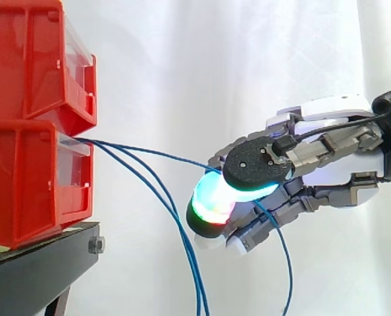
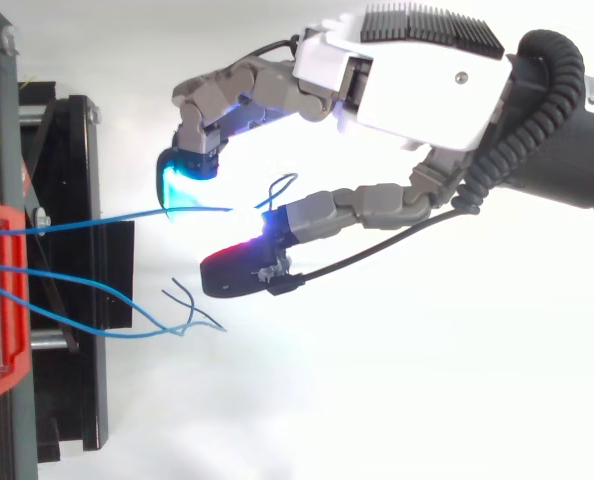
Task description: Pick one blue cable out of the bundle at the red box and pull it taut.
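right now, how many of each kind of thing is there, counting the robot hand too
red bins: 2
blue cables: 3
black stand: 1
hand: 1
total: 7

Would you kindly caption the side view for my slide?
The hand pinches one blue cable running from the red bins.

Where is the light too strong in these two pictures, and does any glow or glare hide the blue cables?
Top view: the ground below the hand is burnt out to plain white, and the cyan pad spills its glow onto the blue cable the hand grips. Side view: the curtain is evenly bright, no hard shadows; the loose cables stand out clearly against it.
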`<state>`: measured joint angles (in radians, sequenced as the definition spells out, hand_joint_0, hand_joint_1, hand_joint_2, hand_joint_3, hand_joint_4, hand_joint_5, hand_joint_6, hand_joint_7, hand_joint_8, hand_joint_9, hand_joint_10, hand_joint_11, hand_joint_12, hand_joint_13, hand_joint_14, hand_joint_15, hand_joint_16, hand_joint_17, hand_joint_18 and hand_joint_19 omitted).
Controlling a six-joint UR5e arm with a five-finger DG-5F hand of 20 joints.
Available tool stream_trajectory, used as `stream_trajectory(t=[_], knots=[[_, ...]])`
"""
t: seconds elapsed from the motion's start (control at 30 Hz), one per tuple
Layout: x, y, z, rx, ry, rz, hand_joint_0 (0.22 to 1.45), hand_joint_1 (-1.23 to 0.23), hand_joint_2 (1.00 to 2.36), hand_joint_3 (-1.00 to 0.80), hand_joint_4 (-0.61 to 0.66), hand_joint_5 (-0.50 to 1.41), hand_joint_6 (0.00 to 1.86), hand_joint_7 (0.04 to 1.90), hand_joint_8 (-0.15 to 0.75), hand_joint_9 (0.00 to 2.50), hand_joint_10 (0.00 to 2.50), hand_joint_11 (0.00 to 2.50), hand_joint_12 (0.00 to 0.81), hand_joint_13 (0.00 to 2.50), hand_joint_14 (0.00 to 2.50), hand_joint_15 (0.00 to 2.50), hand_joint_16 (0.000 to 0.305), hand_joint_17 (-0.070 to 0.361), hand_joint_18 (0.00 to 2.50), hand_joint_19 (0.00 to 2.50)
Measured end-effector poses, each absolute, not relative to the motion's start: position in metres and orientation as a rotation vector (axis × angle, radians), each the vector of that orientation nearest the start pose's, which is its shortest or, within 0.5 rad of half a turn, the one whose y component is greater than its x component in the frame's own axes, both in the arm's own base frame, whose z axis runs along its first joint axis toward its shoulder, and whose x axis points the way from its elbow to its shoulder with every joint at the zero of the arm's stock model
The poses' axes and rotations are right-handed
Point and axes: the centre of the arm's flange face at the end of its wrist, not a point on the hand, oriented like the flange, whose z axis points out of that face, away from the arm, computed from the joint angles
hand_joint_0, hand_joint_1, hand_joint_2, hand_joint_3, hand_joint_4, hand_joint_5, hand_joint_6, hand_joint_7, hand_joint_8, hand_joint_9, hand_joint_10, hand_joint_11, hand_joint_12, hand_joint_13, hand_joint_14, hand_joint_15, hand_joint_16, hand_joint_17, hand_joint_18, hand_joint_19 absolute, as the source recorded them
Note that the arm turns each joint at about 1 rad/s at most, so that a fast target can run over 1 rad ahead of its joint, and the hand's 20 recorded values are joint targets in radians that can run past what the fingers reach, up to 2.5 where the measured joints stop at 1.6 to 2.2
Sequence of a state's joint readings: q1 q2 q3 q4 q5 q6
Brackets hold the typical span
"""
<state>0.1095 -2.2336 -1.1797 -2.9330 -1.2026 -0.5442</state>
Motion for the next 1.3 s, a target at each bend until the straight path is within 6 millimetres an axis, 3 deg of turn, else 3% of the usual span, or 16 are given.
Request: stream_trajectory(t=[0.23, 0.4, 0.6, 0.87, 1.13, 1.3], knots=[[0.740, -0.089, 0.290, 0.975, 1.337, 0.569, 0.64, -0.80, 1.02, -0.25, 0.12, -0.19, 0.91, 0.91, 0.361, 0.64, 0.01, 0.54, 0.387, 0.38, 0.01, 0.20, 0.055, 0.124, 0.45, 0.27], [0.738, -0.089, 0.302, 0.948, 1.337, 0.553, 0.65, -0.80, 1.02, -0.24, 0.11, -0.19, 0.92, 0.92, 0.362, 0.65, 0.01, 0.54, 0.387, 0.38, 0.01, 0.20, 0.055, 0.124, 0.45, 0.28], [0.734, -0.092, 0.313, 0.901, 1.348, 0.494, 0.65, -0.80, 1.01, -0.34, 0.17, -0.19, 0.91, 0.85, 0.361, 0.65, 0.01, 0.54, 0.388, 0.39, 0.01, 0.20, 0.055, 0.124, 0.45, 0.28], [0.734, -0.092, 0.314, 0.895, 1.353, 0.481, 0.63, -0.77, 1.01, -0.41, 0.18, -0.18, 0.90, 0.87, 0.368, 0.67, 0.01, 0.54, 0.386, 0.40, 0.01, 0.20, 0.055, 0.124, 0.46, 0.29], [0.732, -0.091, 0.313, 0.920, 1.360, 0.494, 0.56, -0.66, 1.00, -0.49, 0.19, -0.18, 0.89, 0.85, 0.375, 0.68, 0.01, 0.54, 0.392, 0.39, 0.01, 0.22, 0.056, 0.127, 0.45, 0.31], [0.730, -0.092, 0.312, 0.938, 1.367, 0.501, 0.56, -0.60, 1.00, -0.45, 0.19, -0.17, 0.88, 0.88, 0.377, 0.69, 0.01, 0.53, 0.391, 0.39, 0.01, 0.21, 0.056, 0.126, 0.44, 0.31]])
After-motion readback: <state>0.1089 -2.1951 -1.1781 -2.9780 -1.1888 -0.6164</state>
